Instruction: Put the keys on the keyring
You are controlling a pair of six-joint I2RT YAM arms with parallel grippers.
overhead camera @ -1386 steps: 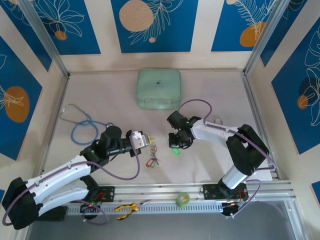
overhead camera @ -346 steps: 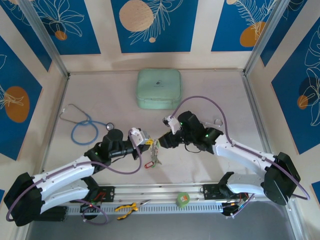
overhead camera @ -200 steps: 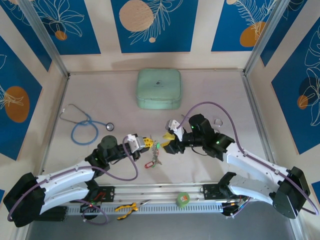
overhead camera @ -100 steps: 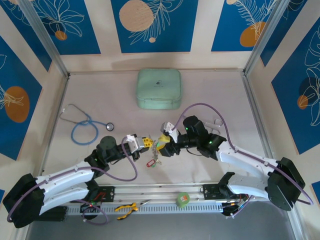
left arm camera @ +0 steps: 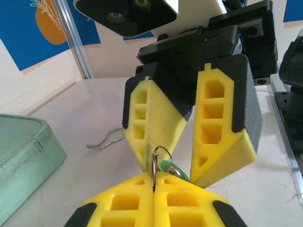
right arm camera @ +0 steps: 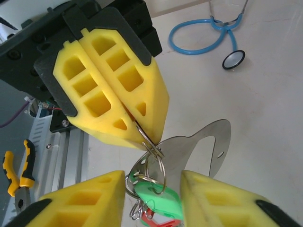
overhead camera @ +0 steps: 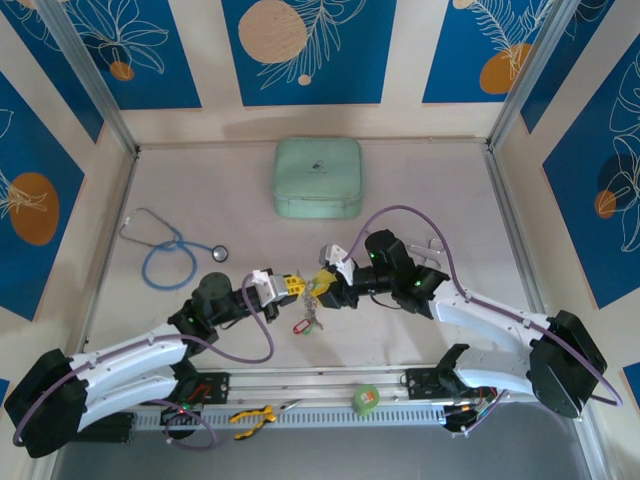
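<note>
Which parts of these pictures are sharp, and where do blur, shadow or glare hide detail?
Left wrist view: the keyring in the left pincer is sharp, the green case at the edge softer. Right wrist view: stethoscope clear, metal plate has mild sheen, no harsh glare. Top view: even light, faint shadows; the keys are too small to read.

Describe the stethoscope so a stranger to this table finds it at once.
Start at the pale table and go to its left side, left of the mint green case. The stethoscope lies there, the one thing with a looped blue tube and a round silver disc.
</note>
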